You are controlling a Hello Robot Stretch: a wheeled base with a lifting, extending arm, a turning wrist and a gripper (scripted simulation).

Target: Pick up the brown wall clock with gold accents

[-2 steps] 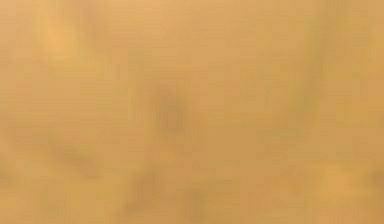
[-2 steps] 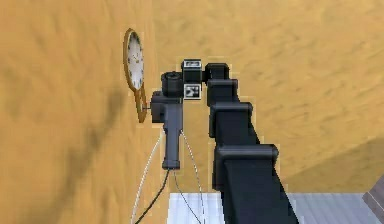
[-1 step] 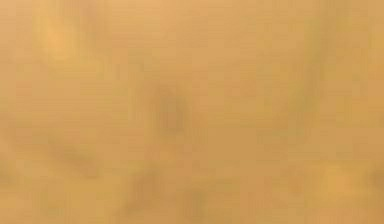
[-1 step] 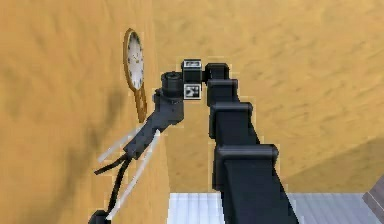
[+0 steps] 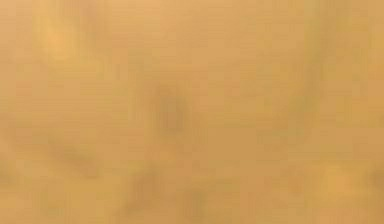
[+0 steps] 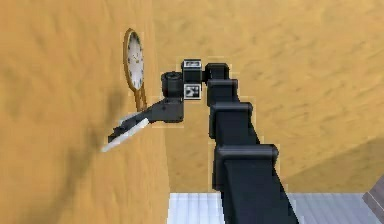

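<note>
A round clock with a pale face and a brown-gold rim hangs on the ochre wall at the arm side view's left, seen nearly edge-on. My dark arm rises from the bottom edge and reaches toward that wall. The gripper points down and left, its thin fingers lying below the clock's lower rim. Only bare wall lies behind the fingertips, so it holds nothing.
The same ochre wall stands very close ahead in the forward view. A second ochre wall meets the first at a corner behind the arm. A strip of pale floor shows beside the arm's base.
</note>
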